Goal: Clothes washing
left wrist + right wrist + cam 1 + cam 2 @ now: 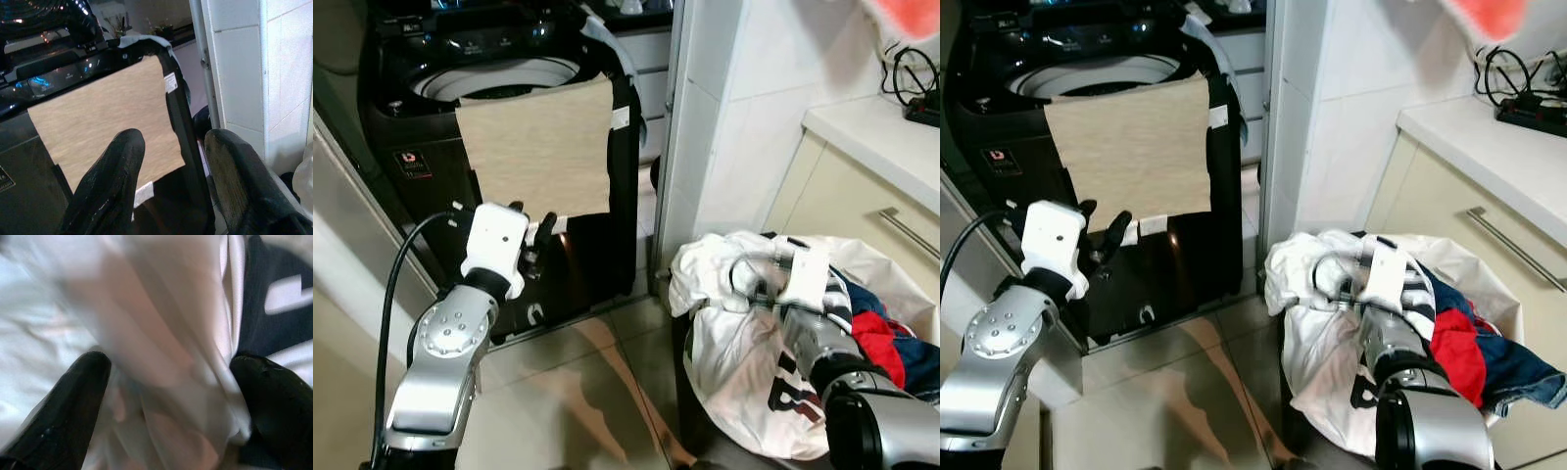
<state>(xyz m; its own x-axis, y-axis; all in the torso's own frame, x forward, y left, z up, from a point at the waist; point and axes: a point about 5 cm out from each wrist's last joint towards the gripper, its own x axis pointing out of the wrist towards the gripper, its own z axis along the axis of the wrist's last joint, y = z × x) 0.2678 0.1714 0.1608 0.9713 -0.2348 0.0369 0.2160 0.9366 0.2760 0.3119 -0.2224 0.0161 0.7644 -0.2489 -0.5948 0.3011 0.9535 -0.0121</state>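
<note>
Right end effector (171, 406) is down in the laundry pile (744, 343) on the near right, fingers spread wide with a fold of white cloth (161, 347) between them, not clenched on it. The pile of white, red and navy clothes sits heaped in a basket beside the cream cabinet (842, 206). Over on the left, the left end effector (171, 186) hangs released, fingers apart, in front of the black washing machine (421, 147), where a flat beige sheet is stuck to the front.
</note>
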